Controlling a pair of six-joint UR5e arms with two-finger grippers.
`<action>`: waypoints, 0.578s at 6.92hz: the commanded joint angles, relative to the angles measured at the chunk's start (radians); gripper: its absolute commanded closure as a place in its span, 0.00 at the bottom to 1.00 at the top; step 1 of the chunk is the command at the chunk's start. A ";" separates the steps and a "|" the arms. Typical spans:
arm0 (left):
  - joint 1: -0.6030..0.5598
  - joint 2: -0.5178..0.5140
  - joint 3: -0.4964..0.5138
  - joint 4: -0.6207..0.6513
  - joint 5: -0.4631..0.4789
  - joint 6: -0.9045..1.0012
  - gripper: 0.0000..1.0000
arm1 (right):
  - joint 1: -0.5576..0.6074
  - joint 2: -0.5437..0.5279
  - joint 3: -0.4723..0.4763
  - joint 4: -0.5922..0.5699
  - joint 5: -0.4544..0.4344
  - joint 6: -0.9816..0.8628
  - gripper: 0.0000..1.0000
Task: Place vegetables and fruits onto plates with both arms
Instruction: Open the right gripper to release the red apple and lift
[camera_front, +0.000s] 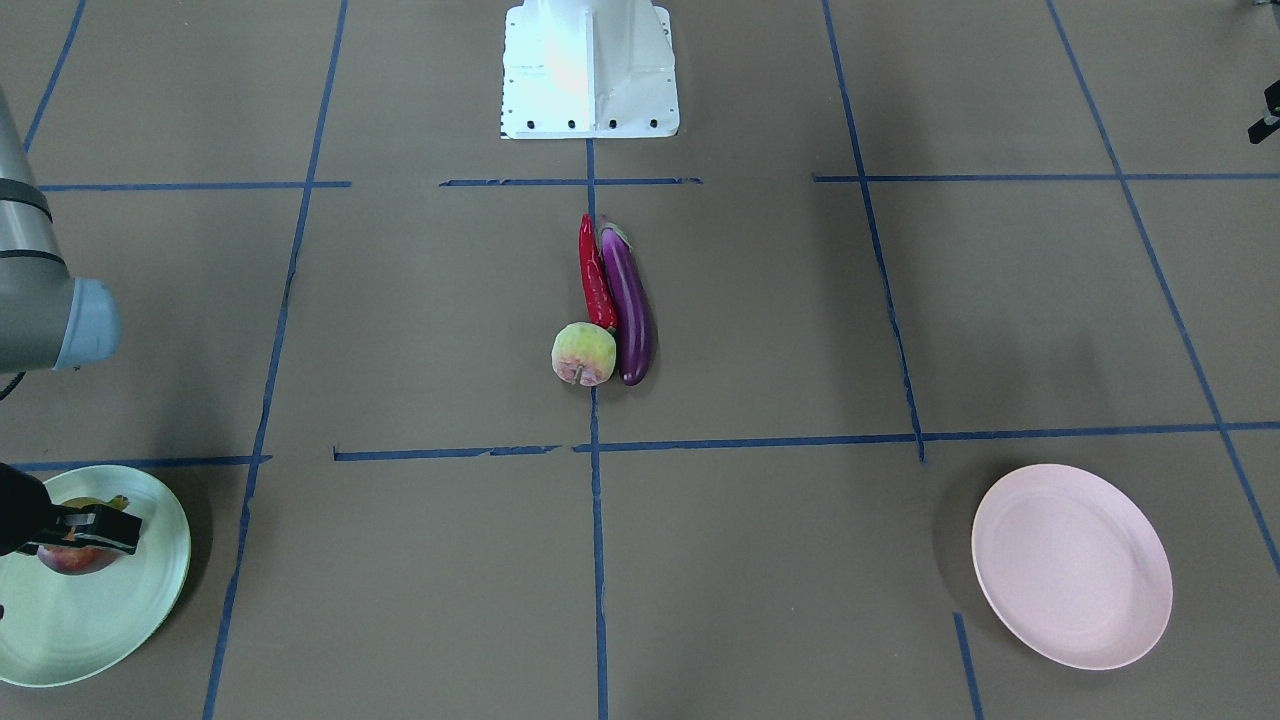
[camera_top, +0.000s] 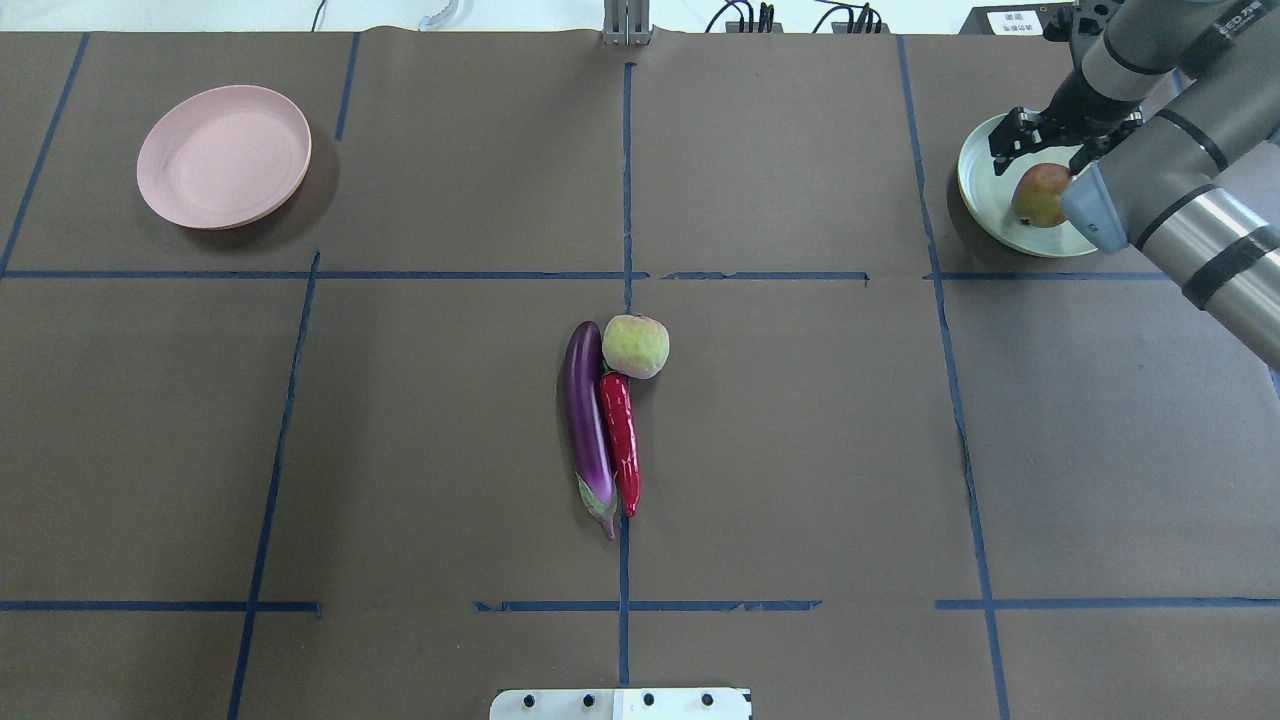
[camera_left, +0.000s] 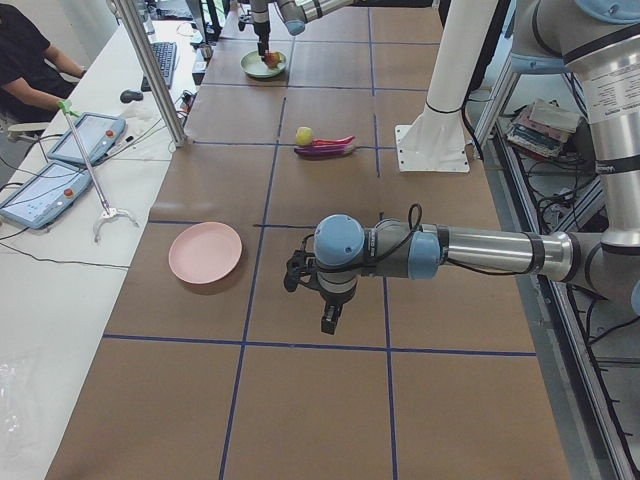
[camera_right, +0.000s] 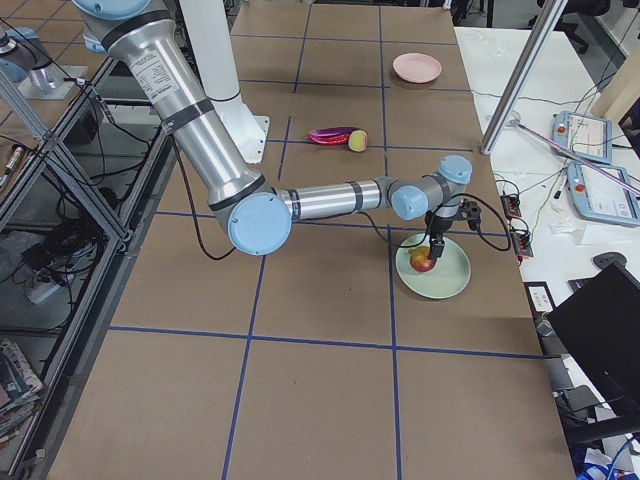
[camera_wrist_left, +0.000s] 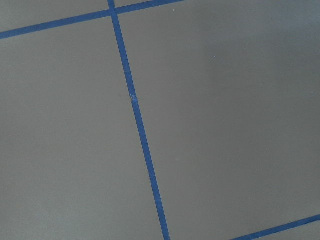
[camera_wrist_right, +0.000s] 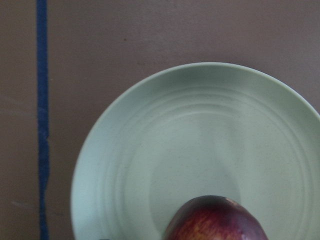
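Note:
A purple eggplant (camera_front: 630, 300), a red chili pepper (camera_front: 595, 275) and a pale green-pink apple (camera_front: 583, 353) lie touching at the table's middle. The dark red-yellowish fruit (camera_top: 1040, 195) rests on the mint green plate (camera_top: 985, 200), and shows at the bottom edge of the right wrist view (camera_wrist_right: 215, 220). My right gripper (camera_top: 1040, 150) hovers just above that fruit with its fingers spread. The pink plate (camera_front: 1070, 565) is bare. My left gripper (camera_left: 328, 310) hangs over bare table near the pink plate; I cannot tell whether it is open or shut.
The white pedestal base (camera_front: 590, 70) stands at the robot's edge of the table. Blue tape lines (camera_wrist_left: 142, 145) grid the brown table. An operator (camera_left: 30, 60), tablets and a metal post sit along the far side.

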 joint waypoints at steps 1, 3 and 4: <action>0.000 0.002 -0.004 0.001 0.000 0.000 0.00 | -0.119 0.003 0.222 -0.012 0.001 0.327 0.00; 0.000 0.003 -0.001 0.001 0.000 0.000 0.00 | -0.238 0.021 0.341 -0.013 -0.007 0.544 0.00; 0.000 0.003 -0.003 0.001 0.000 0.000 0.00 | -0.328 0.068 0.343 -0.015 -0.049 0.700 0.00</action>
